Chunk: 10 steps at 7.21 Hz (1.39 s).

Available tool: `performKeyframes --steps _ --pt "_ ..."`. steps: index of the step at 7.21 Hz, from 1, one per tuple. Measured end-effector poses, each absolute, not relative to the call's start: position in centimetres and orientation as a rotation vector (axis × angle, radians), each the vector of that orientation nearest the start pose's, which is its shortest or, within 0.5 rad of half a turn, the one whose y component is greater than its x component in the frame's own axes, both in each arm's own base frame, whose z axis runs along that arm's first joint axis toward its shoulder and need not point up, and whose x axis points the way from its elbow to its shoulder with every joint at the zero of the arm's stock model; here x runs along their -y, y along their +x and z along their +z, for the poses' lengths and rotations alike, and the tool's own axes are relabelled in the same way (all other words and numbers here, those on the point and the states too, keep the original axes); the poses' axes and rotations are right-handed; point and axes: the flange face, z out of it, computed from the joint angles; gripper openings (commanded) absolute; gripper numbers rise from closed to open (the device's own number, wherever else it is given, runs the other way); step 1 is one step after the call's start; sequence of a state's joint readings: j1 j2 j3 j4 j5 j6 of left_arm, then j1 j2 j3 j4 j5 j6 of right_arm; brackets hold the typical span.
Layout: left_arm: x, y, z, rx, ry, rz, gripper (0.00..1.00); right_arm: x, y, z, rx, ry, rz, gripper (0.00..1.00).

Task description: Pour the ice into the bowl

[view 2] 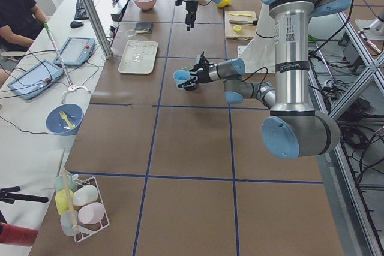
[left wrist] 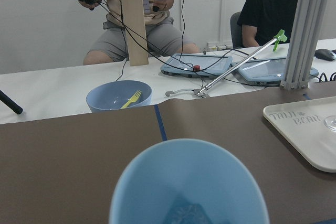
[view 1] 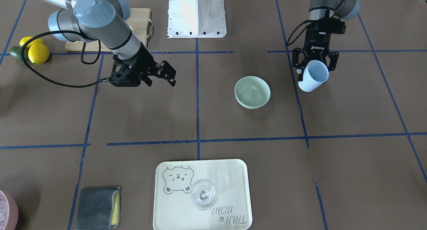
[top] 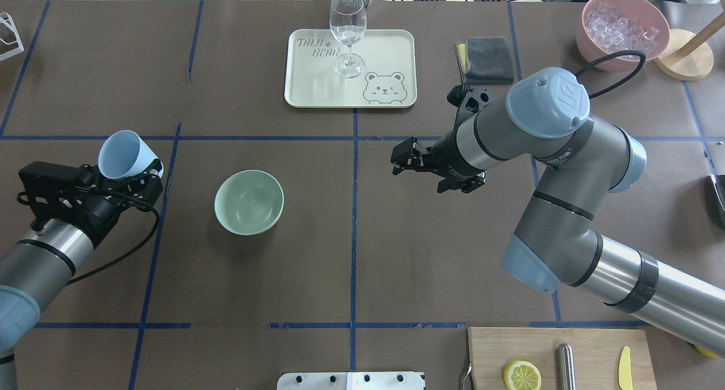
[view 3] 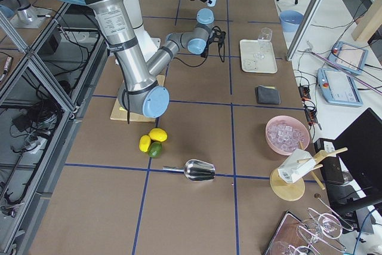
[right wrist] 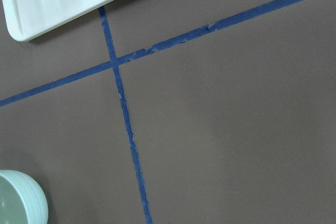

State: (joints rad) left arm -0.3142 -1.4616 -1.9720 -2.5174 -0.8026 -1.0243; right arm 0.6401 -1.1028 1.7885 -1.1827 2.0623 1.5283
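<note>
The pale mint-green bowl [top: 249,202] stands empty on the brown table, left of centre; it also shows in the front view [view 1: 252,92]. My left gripper [top: 131,169] is shut on a light blue cup [top: 122,154], held tilted above the table to the left of the bowl and apart from it. A few clear ice cubes [left wrist: 182,214] lie in the bottom of the cup [left wrist: 189,182]. My right gripper [top: 400,162] is open and empty, hovering right of the bowl.
A cream tray [top: 385,45] with a wine glass [top: 346,33] stands at the far middle. A grey cloth [top: 490,59] and a pink container of whitish ice [top: 623,30] are at the far right. A cutting board [top: 561,356] lies near right.
</note>
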Motion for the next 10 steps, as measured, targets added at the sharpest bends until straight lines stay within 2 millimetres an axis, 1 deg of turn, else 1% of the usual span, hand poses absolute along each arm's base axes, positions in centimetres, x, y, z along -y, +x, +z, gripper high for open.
performKeyframes --steps 1,2,3,4,5,7,8,9,10 --pt "31.9 36.9 38.8 -0.751 1.099 -0.271 0.00 44.0 -44.6 25.0 1.135 -0.066 0.269 1.00" --pt "31.4 39.8 36.9 -0.687 1.117 -0.251 0.00 44.0 -44.6 25.2 1.131 -0.066 0.271 1.00" --pt "31.2 41.7 35.6 -0.632 1.129 -0.231 0.00 44.0 -44.6 25.4 1.128 -0.065 0.273 1.00" --pt "31.2 42.5 35.3 -0.564 1.156 -0.218 0.00 44.0 -44.6 25.6 1.126 -0.064 0.275 1.00" --pt "31.4 42.8 35.7 -0.462 1.199 -0.187 0.00 44.0 -44.6 25.6 1.125 -0.063 0.275 1.00" --pt "31.7 43.1 36.6 -0.211 1.286 -0.041 0.00 44.0 -44.7 25.7 1.123 -0.062 0.276 1.00" --pt "31.8 43.4 37.5 -0.087 1.320 0.044 0.00 44.0 -44.8 25.8 1.123 -0.060 0.277 1.00" --pt "31.8 43.7 38.1 0.011 1.340 0.118 0.00 44.0 -44.8 25.8 1.123 -0.059 0.277 1.00" --pt "31.8 43.8 38.3 0.091 1.348 0.196 0.00 44.0 -44.8 25.7 1.123 -0.056 0.277 1.00"
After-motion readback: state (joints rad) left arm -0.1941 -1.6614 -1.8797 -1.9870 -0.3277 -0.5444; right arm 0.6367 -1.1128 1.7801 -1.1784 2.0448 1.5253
